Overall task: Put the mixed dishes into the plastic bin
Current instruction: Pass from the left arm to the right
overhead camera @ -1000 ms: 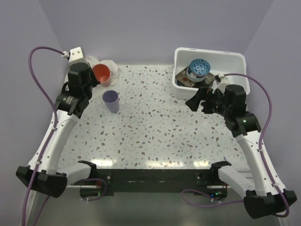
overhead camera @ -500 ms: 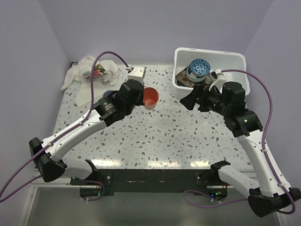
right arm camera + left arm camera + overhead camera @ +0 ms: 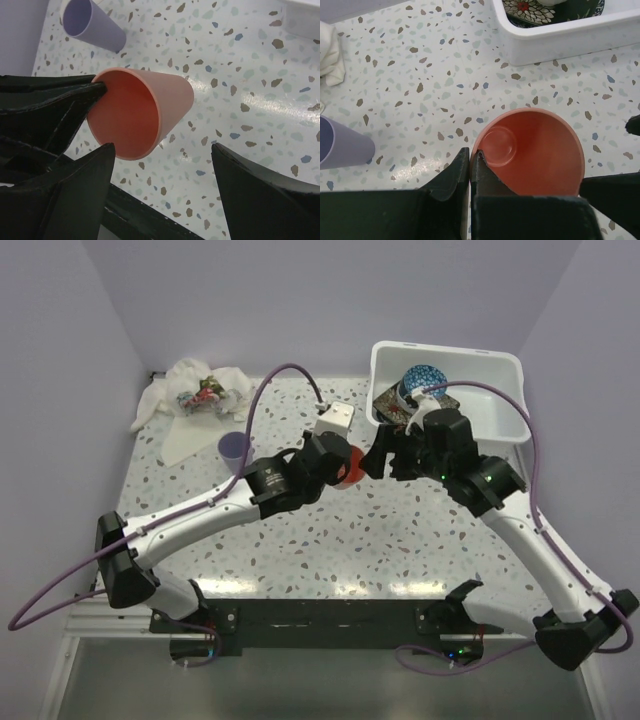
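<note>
You have a glossy, speckled stone-look worktop (image 3: 420, 75) that throws back the lights. The orange cup (image 3: 535, 150) and purple cup (image 3: 342, 145) look like smooth satin plastic, the bin (image 3: 560, 37) like smooth white plastic. The cloth (image 3: 170, 405) is soft, crumpled fabric. The left end effector (image 3: 470, 155) is matt black.

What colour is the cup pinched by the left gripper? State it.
The cup in the left gripper is orange; the left wrist view shows it best.
</note>
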`<action>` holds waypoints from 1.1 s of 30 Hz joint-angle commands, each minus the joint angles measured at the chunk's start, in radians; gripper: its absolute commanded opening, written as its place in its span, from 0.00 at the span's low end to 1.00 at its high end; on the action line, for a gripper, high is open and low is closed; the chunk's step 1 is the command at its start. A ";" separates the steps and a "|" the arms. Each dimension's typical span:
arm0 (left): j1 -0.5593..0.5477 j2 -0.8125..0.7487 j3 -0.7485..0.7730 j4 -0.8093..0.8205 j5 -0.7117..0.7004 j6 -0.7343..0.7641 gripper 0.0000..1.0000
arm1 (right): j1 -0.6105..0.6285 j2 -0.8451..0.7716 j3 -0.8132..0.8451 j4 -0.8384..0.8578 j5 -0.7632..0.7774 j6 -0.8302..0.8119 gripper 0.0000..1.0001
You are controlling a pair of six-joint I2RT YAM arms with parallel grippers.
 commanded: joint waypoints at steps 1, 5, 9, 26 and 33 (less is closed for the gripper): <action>-0.020 -0.002 0.048 0.043 -0.060 -0.023 0.00 | 0.072 0.048 0.064 -0.041 0.140 0.016 0.78; -0.028 0.000 0.044 0.054 -0.064 -0.023 0.00 | 0.106 0.096 0.066 -0.024 0.178 0.030 0.72; -0.034 -0.019 0.009 0.077 -0.065 -0.030 0.00 | 0.132 0.145 0.067 -0.010 0.231 0.042 0.60; -0.013 -0.267 -0.240 0.321 -0.134 0.097 0.79 | 0.119 0.261 0.236 -0.126 0.383 -0.025 0.00; 0.150 -0.511 -0.465 0.433 -0.082 0.169 0.93 | -0.115 0.295 0.351 -0.169 0.380 -0.104 0.00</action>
